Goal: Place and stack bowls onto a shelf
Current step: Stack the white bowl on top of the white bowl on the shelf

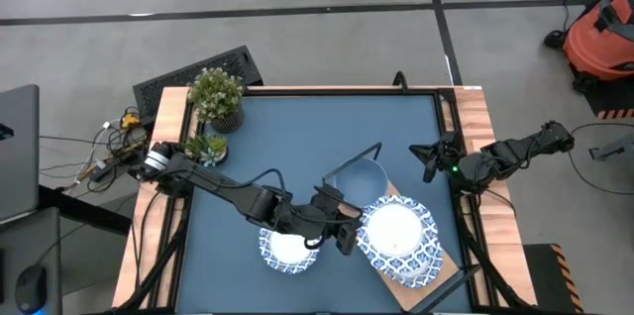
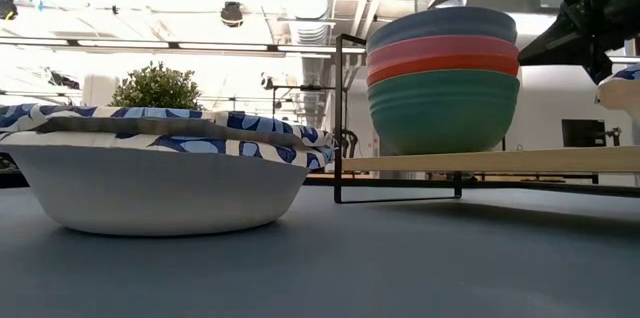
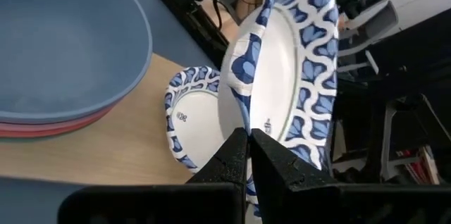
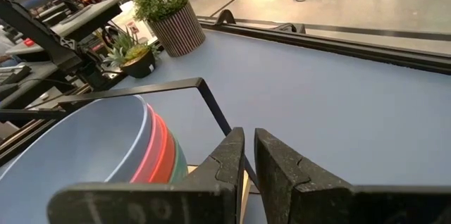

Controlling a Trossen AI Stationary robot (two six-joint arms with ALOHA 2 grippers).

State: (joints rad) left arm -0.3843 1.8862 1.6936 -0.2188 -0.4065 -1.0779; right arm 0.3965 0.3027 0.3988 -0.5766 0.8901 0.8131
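Note:
A stack of plain bowls (image 1: 359, 181), pale blue on top, stands on the light-wood shelf (image 1: 443, 277) by its wire-frame end. Farther along the board sits a blue-and-white patterned bowl (image 3: 187, 115). Just above it is a second patterned bowl (image 1: 396, 228), with my left gripper (image 3: 248, 134) shut on its rim. A third patterned bowl (image 1: 287, 248) rests with its base on the blue tabletop, under my left arm. My right gripper (image 1: 428, 155) waits by the table's right edge, slightly open with nothing between its fingers. My left gripper pinches the patterned bowl's rim (image 3: 243, 115) on the side toward the table's left, one finger on the white inner face and one on the outer wall. The fingers come from the table's left, slanting slightly down. The bowl is lifted above the board, over the lower patterned bowl.
Two potted plants (image 1: 216, 97) (image 1: 206, 147) stand at the table's far left corner. The shelf's thin black wire frame (image 2: 340, 118) rises beside the plain stack (image 2: 442, 78). Open blue tabletop lies along the far side and between the shelf and the right arm.

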